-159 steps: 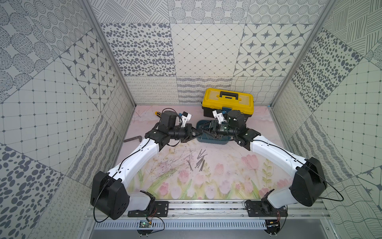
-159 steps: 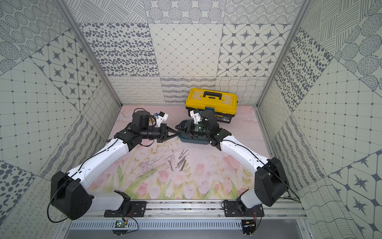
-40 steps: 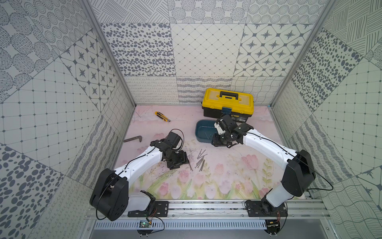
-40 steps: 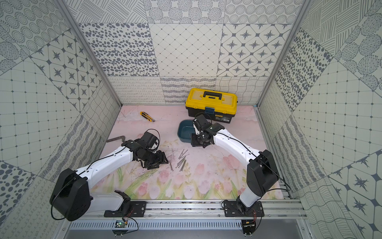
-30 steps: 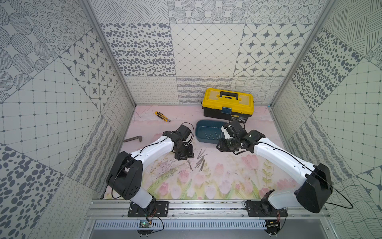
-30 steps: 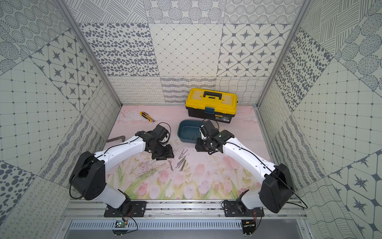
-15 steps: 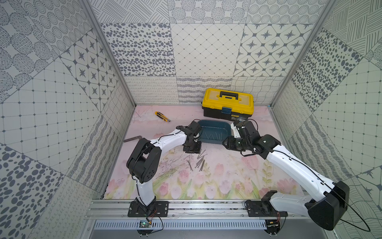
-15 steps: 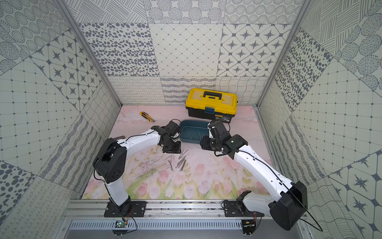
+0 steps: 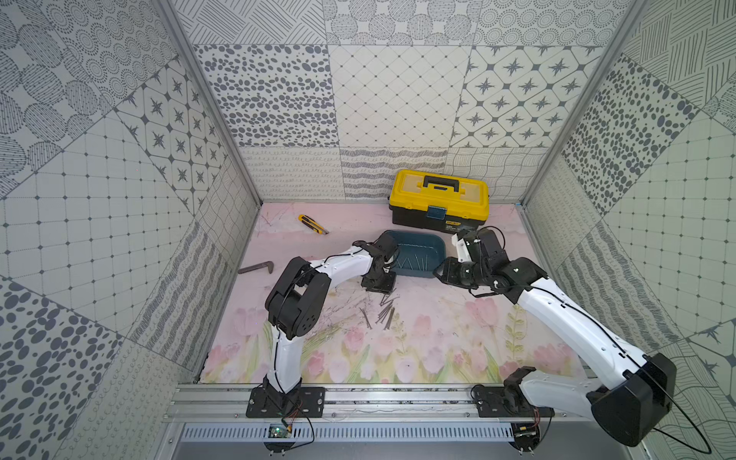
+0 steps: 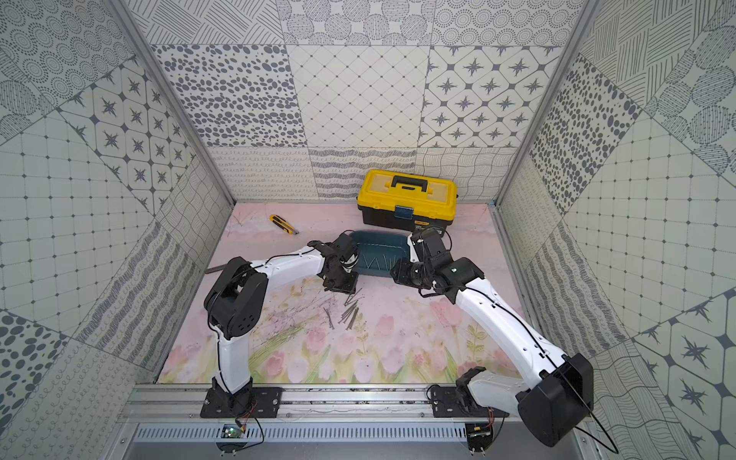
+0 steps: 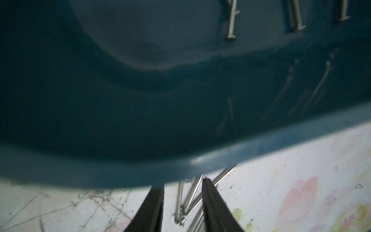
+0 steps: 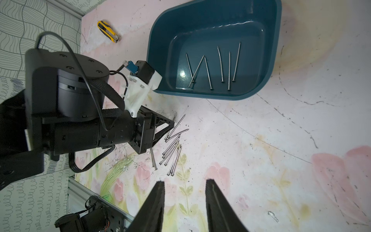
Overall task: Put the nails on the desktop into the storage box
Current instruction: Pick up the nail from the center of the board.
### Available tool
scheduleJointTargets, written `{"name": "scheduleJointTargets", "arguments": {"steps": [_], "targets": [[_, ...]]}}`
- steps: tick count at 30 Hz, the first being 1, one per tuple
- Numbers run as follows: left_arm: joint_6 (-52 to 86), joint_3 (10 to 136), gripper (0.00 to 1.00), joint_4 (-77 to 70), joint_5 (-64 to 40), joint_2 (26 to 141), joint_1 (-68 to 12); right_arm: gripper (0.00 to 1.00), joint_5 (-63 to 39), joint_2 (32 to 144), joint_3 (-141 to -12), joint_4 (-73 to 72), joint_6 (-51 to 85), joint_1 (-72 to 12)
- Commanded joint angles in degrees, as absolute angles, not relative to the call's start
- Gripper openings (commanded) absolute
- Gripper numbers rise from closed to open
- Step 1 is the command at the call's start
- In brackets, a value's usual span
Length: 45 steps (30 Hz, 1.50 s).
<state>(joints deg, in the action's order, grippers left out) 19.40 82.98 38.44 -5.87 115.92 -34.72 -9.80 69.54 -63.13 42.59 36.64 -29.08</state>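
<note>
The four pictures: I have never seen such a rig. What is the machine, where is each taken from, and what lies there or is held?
The machine is two white-and-black robot arms on a rail, each ending in a two-fingered gripper. Two pictures come from one camera pair high above; two come from cameras on the wrists. On the pink tulip-printed desktop lie a teal-blue plastic storage box holding six thin grey metal nails, a loose pile of nails, a yellow-and-black toolbox, a yellow utility knife and a dark L-shaped metal bar. The left gripper has its jaws apart around nails from the pile, beside the box, none clearly gripped; the right gripper is open and empty.
</note>
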Motion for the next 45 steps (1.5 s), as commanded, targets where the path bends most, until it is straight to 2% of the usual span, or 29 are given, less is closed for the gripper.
{"name": "scheduleJointTargets", "arguments": {"steps": [1,13,17,22,31,45], "targets": [[16.2,84.2,0.34,39.5,-3.3,117.4,-35.2,0.39,-11.2,68.1,-62.6,40.6,35.8,-28.2],[15.0,84.5,0.26,40.8,-1.5,119.8,-35.1,0.39,-12.0,68.1,-62.5,40.5,35.5,-27.3],[13.3,83.4,0.24,41.7,2.4,119.1,-35.6,0.39,-12.1,68.5,-62.6,40.5,35.7,-27.2],[11.9,78.8,0.24,40.1,6.7,116.4,-37.5,0.39,-12.7,69.3,-62.9,40.2,35.8,-27.2],[17.8,70.4,0.24,36.0,6.5,113.3,-38.4,0.39,-13.2,69.5,-63.9,40.3,36.1,-27.2],[15.5,67.9,0.30,36.7,4.1,111.3,-38.4,0.39,-13.3,68.5,-61.8,38.4,38.8,-27.2]]}}
